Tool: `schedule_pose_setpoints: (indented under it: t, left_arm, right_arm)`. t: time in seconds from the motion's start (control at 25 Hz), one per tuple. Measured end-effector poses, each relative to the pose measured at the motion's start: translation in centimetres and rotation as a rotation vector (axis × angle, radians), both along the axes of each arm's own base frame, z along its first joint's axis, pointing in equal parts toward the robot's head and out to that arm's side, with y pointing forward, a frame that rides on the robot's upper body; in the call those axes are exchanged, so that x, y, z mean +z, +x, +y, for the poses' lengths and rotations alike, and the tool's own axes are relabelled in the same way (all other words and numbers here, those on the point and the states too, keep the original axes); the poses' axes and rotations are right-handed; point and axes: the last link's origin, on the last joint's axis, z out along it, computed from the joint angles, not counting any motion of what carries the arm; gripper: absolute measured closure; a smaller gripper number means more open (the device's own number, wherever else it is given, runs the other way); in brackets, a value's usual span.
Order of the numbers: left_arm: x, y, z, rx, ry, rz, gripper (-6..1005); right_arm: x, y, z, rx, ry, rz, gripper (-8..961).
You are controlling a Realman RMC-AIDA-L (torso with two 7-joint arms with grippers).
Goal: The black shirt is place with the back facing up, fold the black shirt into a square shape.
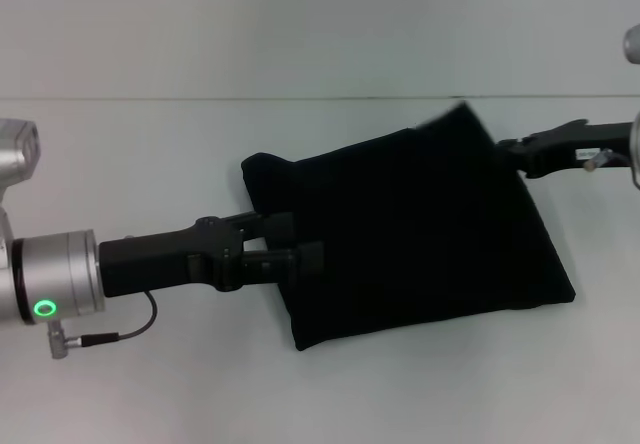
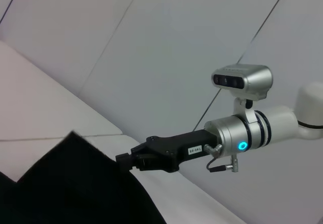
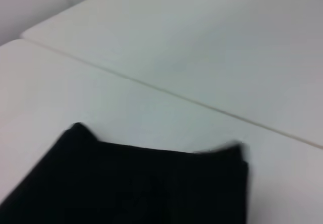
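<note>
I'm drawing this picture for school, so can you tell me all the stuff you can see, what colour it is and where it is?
black shirt: one, black, folded into a rough four-sided bundle in the middle of the table.
table: one, white, under everything.
wall: white, behind the table.
left gripper: one, black on a silver arm, reaching in from the left, fingers above the shirt's left edge.
right gripper: one, black, at the shirt's far right corner.
</note>
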Motion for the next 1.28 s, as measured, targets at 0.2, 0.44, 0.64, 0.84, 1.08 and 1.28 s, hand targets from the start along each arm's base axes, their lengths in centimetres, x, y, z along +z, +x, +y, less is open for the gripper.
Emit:
schedule_pose_setpoints:
  t: [0.2,0.44,0.64,0.84,1.08,1.28]
  left_arm:
    - [-0.1,0.1,0.5,0.015,0.018,0.004,74]
    - [-0.1,-0.1,1.6,0.068,0.052,0.026,77]
    - [0.1,-0.3,3.2,0.158,0.106,0.032,79]
    - [0.0,-1.2,5.7,0.4,0.106,0.042,82]
    - [-1.2,-1.0,7.5,0.594,0.049,0.063,84]
    - [-2.3,-0.9,8.6,0.669,0.079,0.119,87]
  right_arm:
    - [0.5,1.1,0.3,-0.058,0.051,-0.008,917]
    - [0.1,1.4,0.1,-0.069,0.052,-0.008,913]
    - [0.2,2.0,0.0,-0.085,0.074,-0.014,910]
    - [1.2,2.4,0.0,-0.095,0.108,-0.001,748]
    - [2.1,1.9,-0.3,-0.068,0.082,0.023,504]
    - [2.7,1.7,-0.4,-0.054,0.08,0.03,234]
